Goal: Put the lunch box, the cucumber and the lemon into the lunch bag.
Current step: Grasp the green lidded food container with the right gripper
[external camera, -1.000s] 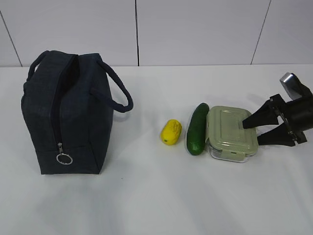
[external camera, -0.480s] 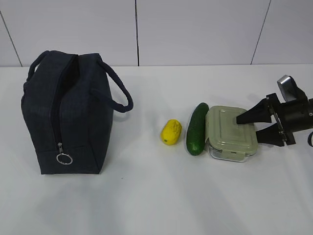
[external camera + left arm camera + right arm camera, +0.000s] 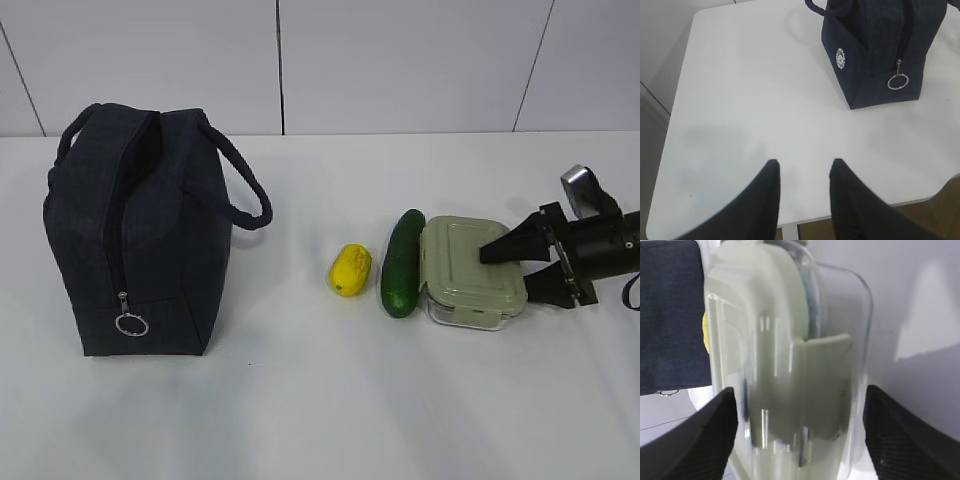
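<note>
Two open fingers of our right gripper (image 3: 522, 268) straddle the lunch box (image 3: 470, 270) near the table's right edge — we should centre on it before closing, without nudging the cucumber (image 3: 402, 262) — while our left gripper (image 3: 802, 172) hangs open, empty.

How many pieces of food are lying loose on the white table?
2. A small yellow oval lemon lies right of the dark navy fabric bag, and a dark green cucumber lies between the lemon and the green-lidded clear box. Whatever the bag holds is hidden.
</note>
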`<action>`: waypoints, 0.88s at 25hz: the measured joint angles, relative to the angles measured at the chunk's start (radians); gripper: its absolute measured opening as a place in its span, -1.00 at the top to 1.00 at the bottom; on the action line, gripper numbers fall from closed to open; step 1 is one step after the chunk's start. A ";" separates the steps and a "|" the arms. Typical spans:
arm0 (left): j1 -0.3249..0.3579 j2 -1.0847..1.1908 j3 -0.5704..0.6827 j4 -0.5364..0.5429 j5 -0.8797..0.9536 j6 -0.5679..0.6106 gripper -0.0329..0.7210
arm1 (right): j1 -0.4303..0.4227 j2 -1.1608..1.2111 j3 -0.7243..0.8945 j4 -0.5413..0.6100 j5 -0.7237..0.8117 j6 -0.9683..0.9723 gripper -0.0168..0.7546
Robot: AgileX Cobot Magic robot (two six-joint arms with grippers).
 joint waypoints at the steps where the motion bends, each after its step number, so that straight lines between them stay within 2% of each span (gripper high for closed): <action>1: 0.000 0.000 0.000 0.000 0.000 0.000 0.26 | 0.000 0.002 0.000 0.000 0.000 -0.001 -0.57; 14: 0.000 0.000 0.000 0.000 0.000 0.000 0.26 | 0.000 0.008 -0.001 0.006 0.002 -0.078 -0.55; 22: 0.000 0.000 0.000 0.000 0.000 0.000 0.26 | 0.000 0.008 -0.003 0.017 0.012 -0.086 -0.25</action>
